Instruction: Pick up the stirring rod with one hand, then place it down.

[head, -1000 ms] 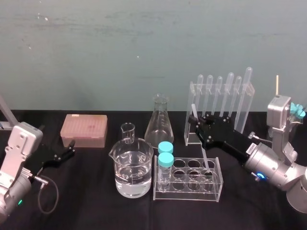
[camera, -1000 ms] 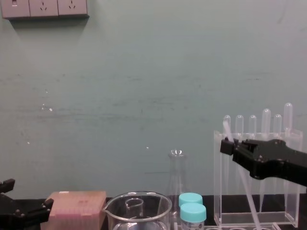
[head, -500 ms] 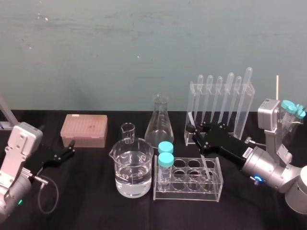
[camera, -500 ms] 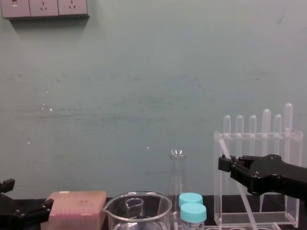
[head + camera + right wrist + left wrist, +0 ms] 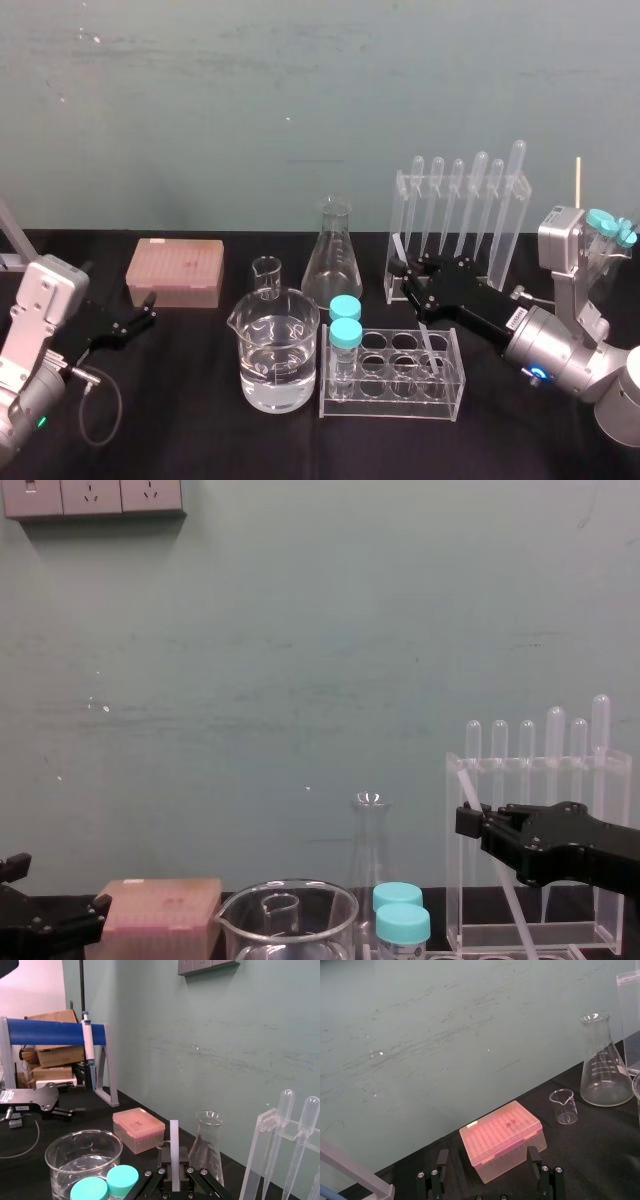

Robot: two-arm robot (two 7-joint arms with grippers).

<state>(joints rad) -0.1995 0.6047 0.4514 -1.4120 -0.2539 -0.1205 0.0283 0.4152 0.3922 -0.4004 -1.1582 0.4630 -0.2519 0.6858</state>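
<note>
on my feed the right end effector (image 5: 408, 274) is out over the right half of the bench (image 5: 200, 420), in front of the tall clear rack (image 5: 506, 245) of bulb-topped pipettes (image 5: 458, 195). its black fingers are closed down tight on the stirring rod (image 5: 174, 1150). in the right wrist view the whitish rod stands up between the two fingers with no gap on either side. the grip is on the rod's upper part, so a short stub sticks up past the fingers. the longer part slants down and toward me, to the rear right holes of the low tube rack (image 5: 392, 398). i cannot tell whether the rod's lower tip rests on anything inside that rack. from the chest camera the rod reads as tilted, its top leaning to the left and crossing in front of the tall rack. two blue-capped tubes (image 5: 345, 325) stand at the left end of the low rack. just left of them is a large beaker (image 5: 273, 350) partly filled with clear liquid, and a conical flask (image 5: 333, 260) stands behind. the left end effector (image 5: 488, 1155) sits low at the far left of the bench, fingers spread wide and holding nothing. it points at the pink tip box (image 5: 175, 270), close to it but not touching.
</note>
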